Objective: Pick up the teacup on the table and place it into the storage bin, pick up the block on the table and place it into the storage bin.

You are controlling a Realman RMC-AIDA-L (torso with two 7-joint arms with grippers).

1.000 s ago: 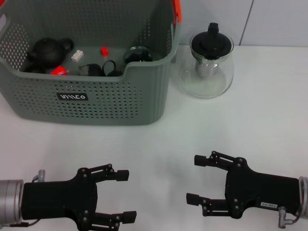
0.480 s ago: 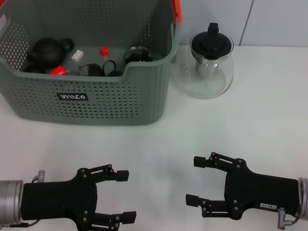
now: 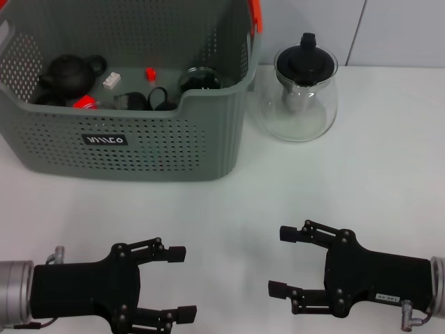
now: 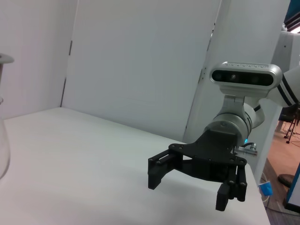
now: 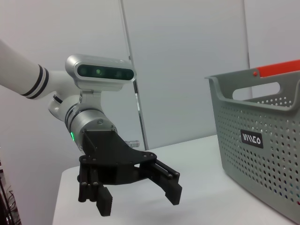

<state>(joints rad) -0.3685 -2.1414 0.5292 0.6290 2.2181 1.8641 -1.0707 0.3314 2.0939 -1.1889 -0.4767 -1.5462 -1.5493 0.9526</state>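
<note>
Both hands open, low, storage bin (image 3: 132,149) upright, long axis sideways

You see the storage bin (image 3: 132,149) cut off at the head view's top and left edges; its small contents stay indistinct.

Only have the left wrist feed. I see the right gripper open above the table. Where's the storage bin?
Observer: In the head view, the storage bin stands on the far left of the table, with a glass teapot beside it on its right.
Operator: Left gripper?
Observer: The left gripper is open and empty, on the near side, well short of the bin.
Operator: Anything in the bin?
Observer: A dark teapot and a small red block, among other items.
</note>
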